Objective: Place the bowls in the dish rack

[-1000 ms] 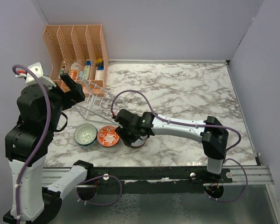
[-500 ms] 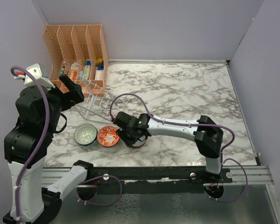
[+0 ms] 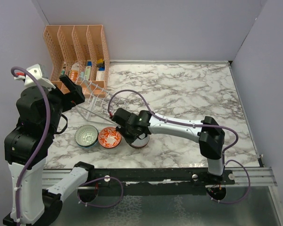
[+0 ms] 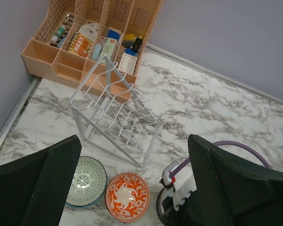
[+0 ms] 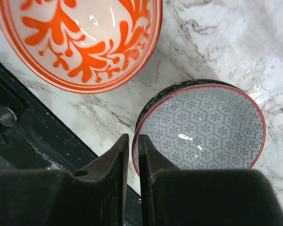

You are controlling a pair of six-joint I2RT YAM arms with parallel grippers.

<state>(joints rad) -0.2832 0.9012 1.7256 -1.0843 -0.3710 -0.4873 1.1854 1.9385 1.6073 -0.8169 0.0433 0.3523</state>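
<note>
Three bowls sit near the table's front edge. The teal-green bowl is leftmost, the orange-red bowl beside it. My right gripper is shut on the near rim of the grey-blue bowl, one finger inside and one outside. The white dish rack stands empty just behind the bowls. My left gripper is open and empty, held high above the rack and bowls.
The orange slotted file organizer, with small items in it, stands at the back left against the wall, touching the rack's far end. A black rail runs along the table's front edge close to the bowls.
My right gripper has shifted a little back toward the rack with the grey-blue bowl's rim in it, and more of that bowl shows beneath the wrist. The left arm has barely moved.
</note>
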